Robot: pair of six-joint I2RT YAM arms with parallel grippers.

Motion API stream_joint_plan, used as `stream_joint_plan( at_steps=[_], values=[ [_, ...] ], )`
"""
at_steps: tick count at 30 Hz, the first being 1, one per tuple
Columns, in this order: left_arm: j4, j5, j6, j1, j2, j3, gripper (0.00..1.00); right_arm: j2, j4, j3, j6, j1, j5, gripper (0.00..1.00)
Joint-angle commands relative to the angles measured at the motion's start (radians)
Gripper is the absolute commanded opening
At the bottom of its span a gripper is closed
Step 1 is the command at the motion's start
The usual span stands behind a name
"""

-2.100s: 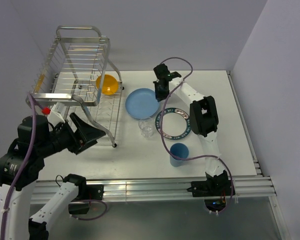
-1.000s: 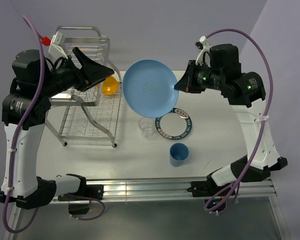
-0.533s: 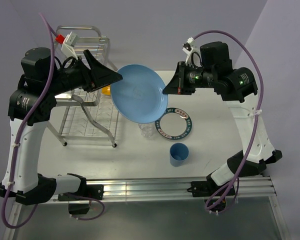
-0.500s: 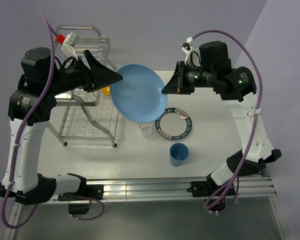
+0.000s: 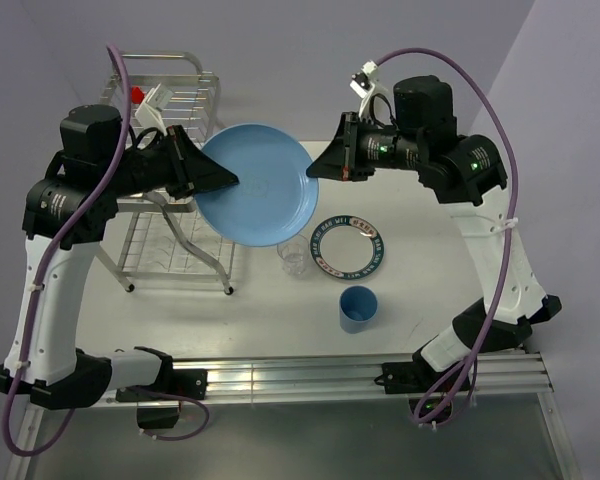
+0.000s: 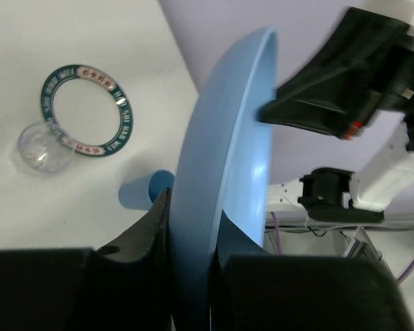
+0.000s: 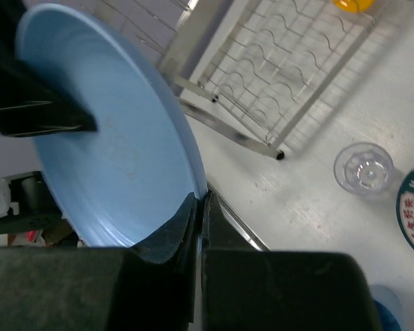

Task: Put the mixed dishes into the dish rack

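Note:
The light-blue plate (image 5: 255, 190) hangs tilted in the air beside the dish rack (image 5: 170, 100), gripped from both sides. My left gripper (image 5: 225, 182) is shut on its left rim, one finger on each face (image 6: 192, 200). The right gripper (image 5: 318, 168) is shut on the opposite rim (image 7: 200, 200). On the table lie the white plate with the teal rim (image 5: 348, 245), the clear glass (image 5: 293, 256) and the blue cup (image 5: 358, 308). The orange-yellow bowl (image 7: 355, 3) sits in the rack's lower tier, hidden by the plate in the top view.
The silver wire rack (image 7: 290, 69) fills the table's back left, its lower tier (image 5: 185, 245) reaching toward the glass. A purple wall stands behind the table. The right table edge runs along a metal rail (image 5: 500, 290).
The blue plate has travelled left toward the rack with the right gripper. The left gripper, open before, has closed on the plate's left rim.

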Motion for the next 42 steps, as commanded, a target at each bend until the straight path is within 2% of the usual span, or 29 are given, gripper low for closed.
stream_joint_plan(
  at_steps=[1, 3, 4, 6, 7, 10, 12, 14, 15, 17, 18, 20, 22, 23, 25, 26, 27, 28, 29, 30, 31, 33, 35, 39, 42],
  values=[
    [0.040, 0.096, 0.022, -0.014, -0.016, 0.051, 0.03, -0.026, 0.184, -0.037, 0.005, 0.025, -0.102, 0.01],
    [0.057, 0.098, 0.028, -0.014, -0.026, 0.059, 0.00, -0.039, 0.228, -0.080, -0.011, 0.025, -0.166, 0.13],
    [0.068, 0.124, 0.030, -0.014, -0.036, 0.054, 0.00, -0.049, 0.240, -0.097, -0.011, 0.025, -0.194, 0.29],
    [0.110, 0.148, 0.022, -0.014, -0.047, 0.030, 0.00, -0.059, 0.288, -0.139, -0.009, 0.027, -0.287, 0.41],
    [0.126, 0.163, 0.013, -0.014, -0.061, 0.019, 0.00, -0.069, 0.305, -0.154, -0.003, 0.028, -0.312, 0.50],
    [0.167, 0.200, 0.005, -0.014, -0.075, -0.008, 0.00, -0.088, 0.372, -0.211, 0.017, 0.036, -0.395, 0.63],
    [0.172, 0.225, 0.007, -0.014, -0.076, -0.008, 0.00, -0.092, 0.409, -0.231, 0.032, 0.042, -0.418, 0.63],
    [0.167, 0.237, 0.014, -0.014, -0.076, 0.002, 0.00, -0.086, 0.426, -0.226, 0.045, 0.054, -0.436, 0.54],
    [0.166, 0.240, 0.017, -0.014, -0.076, 0.007, 0.00, -0.079, 0.429, -0.220, 0.049, 0.059, -0.443, 0.34],
    [0.180, 0.250, 0.013, -0.014, -0.079, 0.019, 0.00, -0.070, 0.438, -0.202, 0.055, 0.079, -0.463, 0.04],
    [0.183, 0.245, 0.011, -0.014, -0.081, 0.024, 0.00, -0.066, 0.443, -0.199, 0.055, 0.088, -0.467, 0.00],
    [0.181, 0.234, 0.005, -0.014, -0.082, 0.039, 0.03, -0.068, 0.457, -0.193, 0.040, 0.126, -0.458, 0.00],
    [0.164, 0.181, 0.002, -0.014, -0.085, 0.056, 0.21, -0.069, 0.454, -0.183, 0.022, 0.148, -0.420, 0.00],
    [0.154, 0.156, -0.002, -0.014, -0.089, 0.071, 0.52, -0.071, 0.457, -0.180, 0.006, 0.161, -0.359, 0.00],
    [0.149, 0.040, -0.019, -0.014, -0.114, 0.085, 0.93, -0.073, 0.454, -0.173, -0.024, 0.175, -0.267, 0.00],
    [0.144, -0.014, -0.022, -0.014, -0.127, 0.099, 0.99, -0.074, 0.461, -0.157, -0.072, 0.183, -0.216, 0.00],
    [0.137, -0.067, -0.024, -0.014, -0.157, 0.107, 0.99, -0.080, 0.475, -0.156, -0.098, 0.201, -0.105, 0.00],
    [0.129, -0.212, -0.029, -0.014, -0.177, 0.116, 0.99, -0.088, 0.495, -0.160, -0.177, 0.218, -0.049, 0.00],
    [0.131, -0.284, -0.035, -0.014, -0.202, 0.108, 0.99, -0.094, 0.547, -0.163, -0.222, 0.237, -0.001, 0.00],
    [0.150, -0.351, -0.042, -0.014, -0.229, 0.096, 0.99, -0.108, 0.582, -0.172, -0.259, 0.272, 0.128, 0.00],
    [0.161, -0.485, -0.059, -0.014, -0.289, 0.082, 0.99, -0.111, 0.619, -0.192, -0.294, 0.283, 0.160, 0.00],
    [0.183, -0.603, -0.085, -0.014, -0.382, 0.018, 0.99, -0.103, 0.761, -0.224, -0.421, 0.286, 0.140, 0.00],
    [0.224, -0.702, -0.113, -0.014, -0.438, -0.051, 0.99, -0.048, 0.846, -0.203, -0.477, 0.289, 0.243, 0.00],
    [0.223, -0.743, -0.121, -0.014, -0.521, -0.096, 0.99, 0.061, 1.010, -0.142, -0.583, 0.293, 0.317, 0.00],
    [0.203, -0.757, -0.119, -0.014, -0.559, -0.113, 0.99, 0.202, 1.034, 0.019, -0.619, 0.297, 0.378, 0.00]
  ],
)
